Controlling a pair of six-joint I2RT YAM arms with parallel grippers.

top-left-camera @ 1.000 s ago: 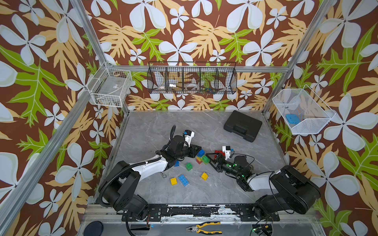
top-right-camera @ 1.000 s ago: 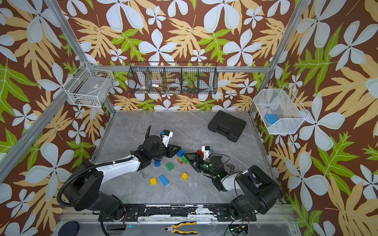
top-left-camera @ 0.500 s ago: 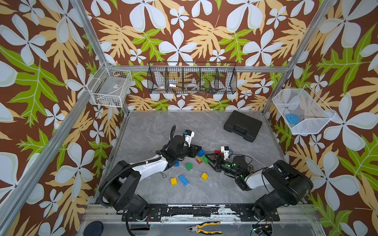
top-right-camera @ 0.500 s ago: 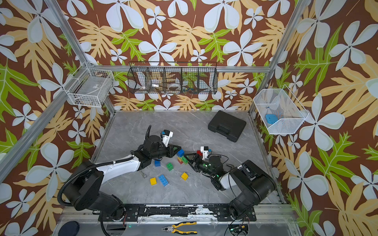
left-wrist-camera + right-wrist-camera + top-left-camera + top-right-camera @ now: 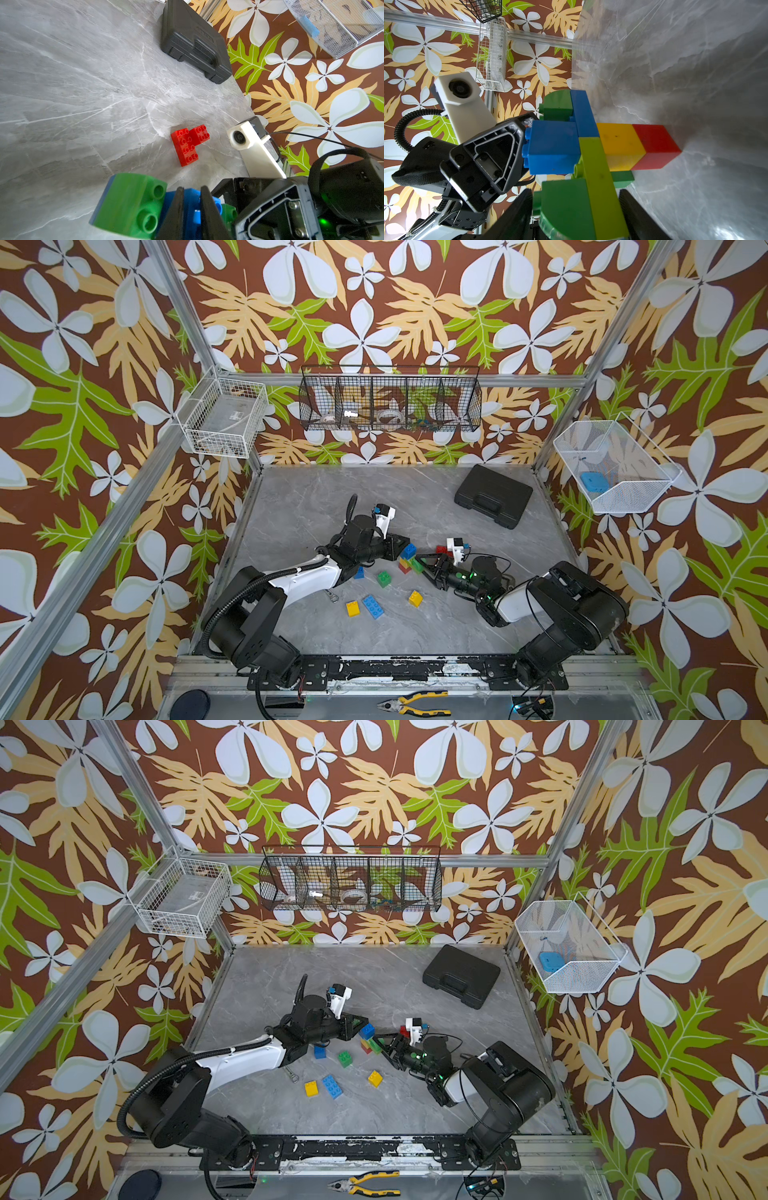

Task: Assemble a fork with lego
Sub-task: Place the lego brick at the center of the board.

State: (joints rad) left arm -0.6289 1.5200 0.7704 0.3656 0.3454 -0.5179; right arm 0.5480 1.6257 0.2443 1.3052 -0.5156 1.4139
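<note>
One central fork (image 5: 618, 143): left pincer (image 5: 192, 189) clamps blue; right pincer (image 5: 575, 190) straddles green, grip unclear.

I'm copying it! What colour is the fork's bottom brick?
The bottom brick is red; the right wrist view shows it best.

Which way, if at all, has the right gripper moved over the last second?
Yes. In a top view the right gripper has advanced toward the lego assembly, drawing slightly farther away from the fixed black case.
</note>
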